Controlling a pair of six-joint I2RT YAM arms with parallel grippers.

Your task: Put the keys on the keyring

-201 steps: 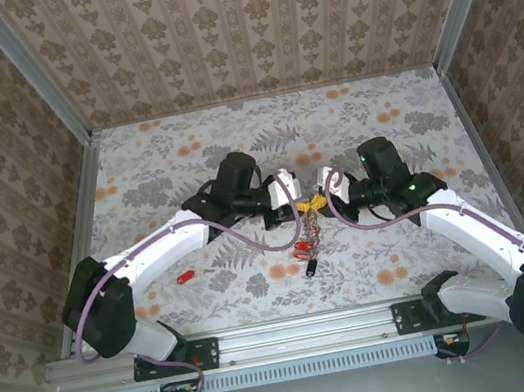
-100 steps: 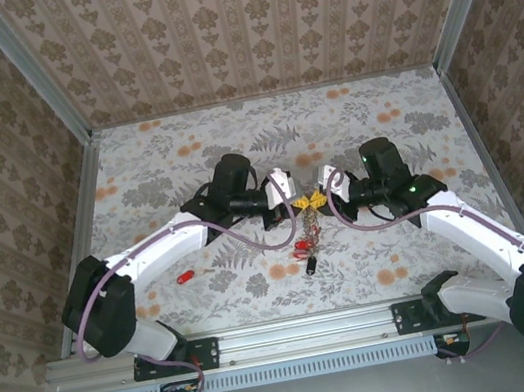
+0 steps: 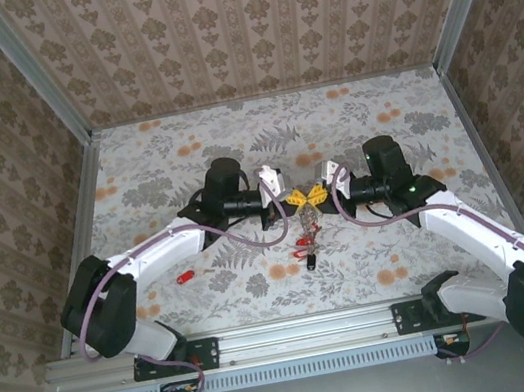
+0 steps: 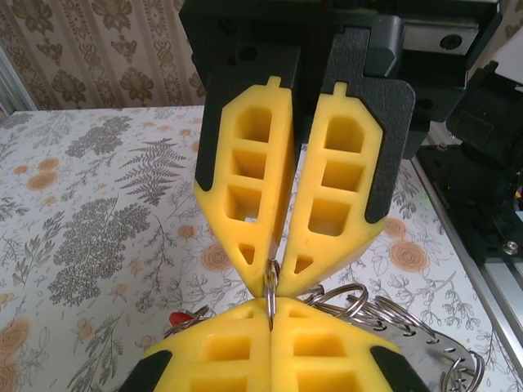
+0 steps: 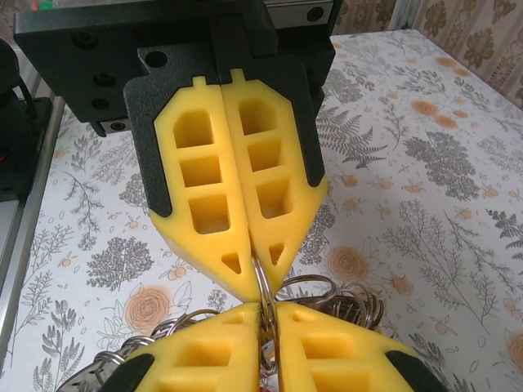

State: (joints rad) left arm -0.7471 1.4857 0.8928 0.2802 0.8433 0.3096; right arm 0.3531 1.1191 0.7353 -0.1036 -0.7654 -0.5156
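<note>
My left gripper (image 3: 292, 198) and right gripper (image 3: 315, 194) meet tip to tip above the table's middle. Both pinch the same thin metal ring of the keyring (image 3: 304, 200), seen edge-on. In the left wrist view my left gripper (image 4: 270, 320) is shut on the ring (image 4: 270, 296), with the right gripper (image 4: 272, 276) opposite. In the right wrist view my right gripper (image 5: 268, 325) holds the ring (image 5: 263, 286) in a narrow gap, facing the left gripper (image 5: 260, 273). Several linked rings hang below, carrying red-headed keys (image 3: 301, 245) and a dark key (image 3: 310, 263).
A loose red key (image 3: 185, 276) lies on the floral tablecloth (image 3: 381, 124) to the left, near the left arm's forearm. Patterned walls close in the table at the back and both sides. A metal rail (image 3: 296, 332) runs along the near edge.
Both grippers have shifted slightly toward the far side, carrying the ring bundle with them. The left jaws have closed onto the ring; the right jaws have eased a touch.
</note>
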